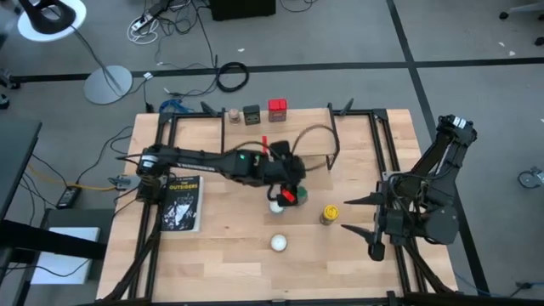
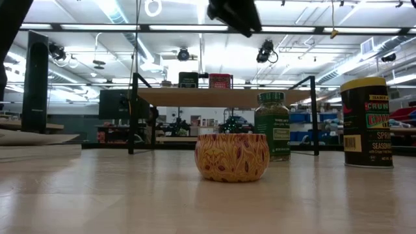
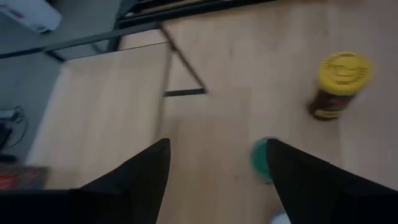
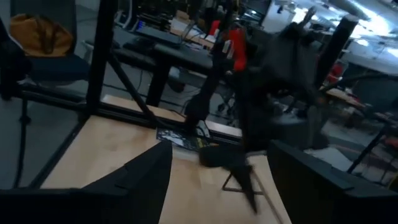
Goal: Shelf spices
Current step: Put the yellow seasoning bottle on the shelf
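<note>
The left gripper (image 1: 285,197) is hovering over the middle of the large wooden tabletop (image 1: 229,255), fingers spread and gripping nothing; the right gripper (image 1: 361,217) is waiting at the right edge, also spread and empty. In this high view the tan jar (image 1: 234,114), dark square tin (image 1: 252,114) and red box (image 1: 277,108) are standing on the low light-wood shelf (image 1: 306,113) at the far side, and the yellow-lidded jar (image 1: 330,213) is sitting on the table near the right.

In the low view the green-lidded jar (image 2: 272,125) is standing upright in front of the shelf, behind a patterned round tin (image 2: 232,156).

In the left wrist view the green lid (image 3: 261,160) is lying between the fingers (image 3: 140,174).

In the right wrist view its fingers (image 4: 146,171) are standing apart.
</note>
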Robot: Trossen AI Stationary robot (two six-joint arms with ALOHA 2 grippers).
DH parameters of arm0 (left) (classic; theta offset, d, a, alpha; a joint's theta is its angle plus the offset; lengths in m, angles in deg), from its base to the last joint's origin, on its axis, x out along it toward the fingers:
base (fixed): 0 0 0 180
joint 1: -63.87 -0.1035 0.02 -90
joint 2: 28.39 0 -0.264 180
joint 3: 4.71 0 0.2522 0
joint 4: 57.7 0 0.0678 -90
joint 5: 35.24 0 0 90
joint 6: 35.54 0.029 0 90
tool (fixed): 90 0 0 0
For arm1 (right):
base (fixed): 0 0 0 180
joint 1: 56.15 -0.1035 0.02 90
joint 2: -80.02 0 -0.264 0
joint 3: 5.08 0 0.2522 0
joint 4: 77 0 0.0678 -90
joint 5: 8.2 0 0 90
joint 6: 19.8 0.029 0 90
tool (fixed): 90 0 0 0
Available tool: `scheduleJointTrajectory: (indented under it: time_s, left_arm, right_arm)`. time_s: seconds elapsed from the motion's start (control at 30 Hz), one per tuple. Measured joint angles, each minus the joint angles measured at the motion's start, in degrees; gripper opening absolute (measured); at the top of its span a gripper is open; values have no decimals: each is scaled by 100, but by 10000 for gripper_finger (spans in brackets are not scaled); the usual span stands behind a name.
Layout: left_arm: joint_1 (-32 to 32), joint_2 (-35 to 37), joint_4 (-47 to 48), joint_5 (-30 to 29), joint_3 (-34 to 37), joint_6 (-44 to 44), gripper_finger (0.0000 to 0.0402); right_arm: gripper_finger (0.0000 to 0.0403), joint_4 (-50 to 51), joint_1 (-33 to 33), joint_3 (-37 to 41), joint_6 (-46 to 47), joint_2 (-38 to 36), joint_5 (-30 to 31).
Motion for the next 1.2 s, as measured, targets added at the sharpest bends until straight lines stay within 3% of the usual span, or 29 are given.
scheduleJointTrajectory:
  time_s: [0.2,0.37,0.53,0.77,0.9,1.03,1.2]
  left_arm:
    - [-104,350,179,-39,151,75,269]
    - [-192,989,-559,-13,545,325,269]
    - [-302,2106,-1729,259,1540,371,269]
    - [-321,3990,-3179,140,3784,105,269]
    - [-311,4889,-3505,10,4979,-532,269]
    - [-197,5364,-3743,19,5971,-1409,269]
    - [146,5463,-4764,54,6973,-1765,269]
  right_arm:
    - [263,741,53,-2,1097,-2,-9]
    - [263,2270,143,0,3046,45,-36]
    - [263,3158,368,0,4107,236,-486]
    - [263,4670,1143,1,5826,667,-2118]
    - [268,4938,1463,2,6008,875,-3041]
    - [282,4938,1897,2,6007,989,-3894]
    - [301,4756,2381,2,5681,1136,-4618]
